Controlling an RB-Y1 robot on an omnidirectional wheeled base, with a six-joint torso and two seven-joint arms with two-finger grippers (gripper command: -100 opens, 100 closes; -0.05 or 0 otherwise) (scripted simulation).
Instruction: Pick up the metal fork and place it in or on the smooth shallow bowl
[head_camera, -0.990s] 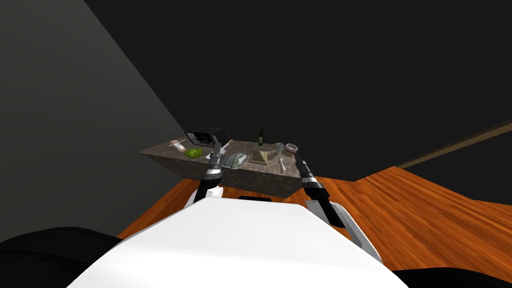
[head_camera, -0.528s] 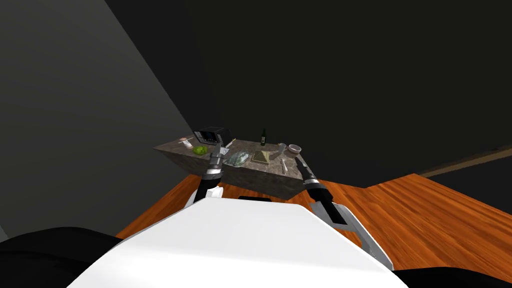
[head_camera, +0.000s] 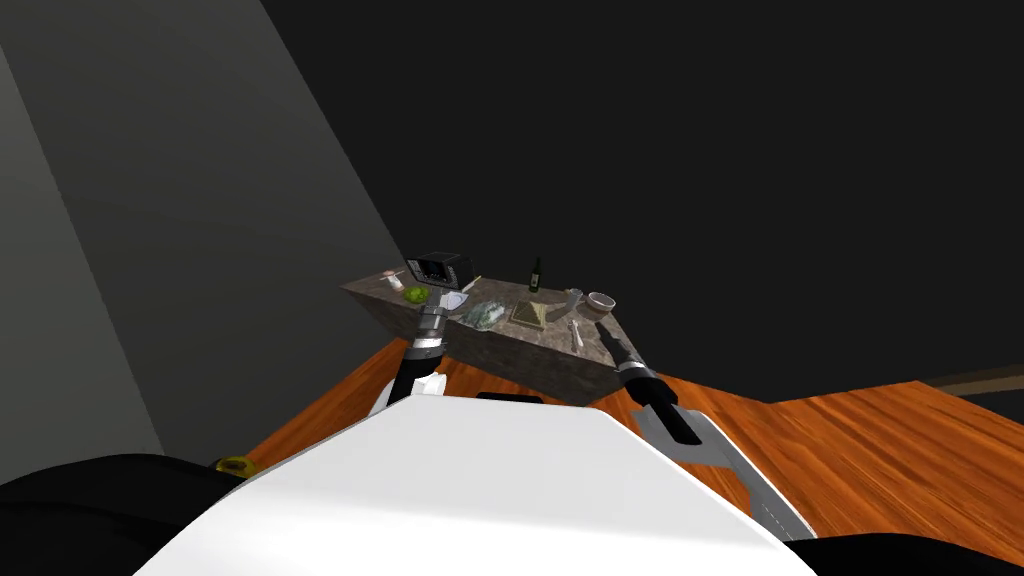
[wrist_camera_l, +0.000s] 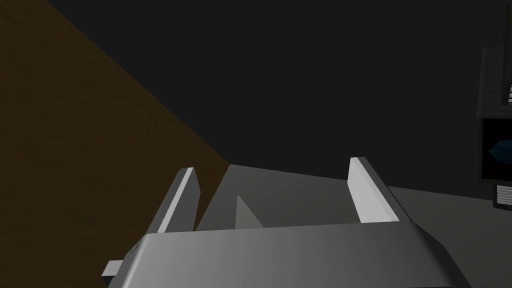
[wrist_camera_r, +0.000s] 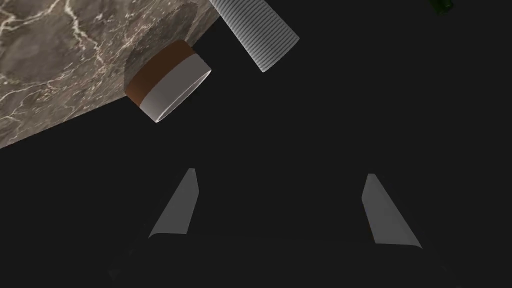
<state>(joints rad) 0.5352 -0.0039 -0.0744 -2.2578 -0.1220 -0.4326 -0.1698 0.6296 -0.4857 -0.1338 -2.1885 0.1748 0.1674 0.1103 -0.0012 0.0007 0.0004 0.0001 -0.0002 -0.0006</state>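
A pale fork (head_camera: 576, 333) lies on the right part of the marble table (head_camera: 520, 345), near its front edge. Behind it at the right corner stands the shallow bowl (head_camera: 601, 301), brown outside and white at the rim (wrist_camera_r: 167, 82). My right gripper (head_camera: 603, 330) hovers just right of the fork, by the table's right edge. In the right wrist view this gripper (wrist_camera_r: 280, 210) is open and holds nothing, with the bowl ahead of it. My left gripper (head_camera: 436, 302) is at the table's left front, and its wrist view shows it (wrist_camera_l: 275, 195) open and empty.
On the table stand a dark box-like appliance (head_camera: 438, 268), a green bottle (head_camera: 536, 275), a green lump (head_camera: 415, 295), a tan mat (head_camera: 528, 314), a greenish bag (head_camera: 480, 316) and a ribbed grey cup (wrist_camera_r: 255, 32). Wooden floor (head_camera: 850, 450) spreads to the right. A grey wall stands left.
My view has shifted: the table now sits further right and looks a little smaller. The right arm has stretched out further right of my chest. Both grippers stay open.
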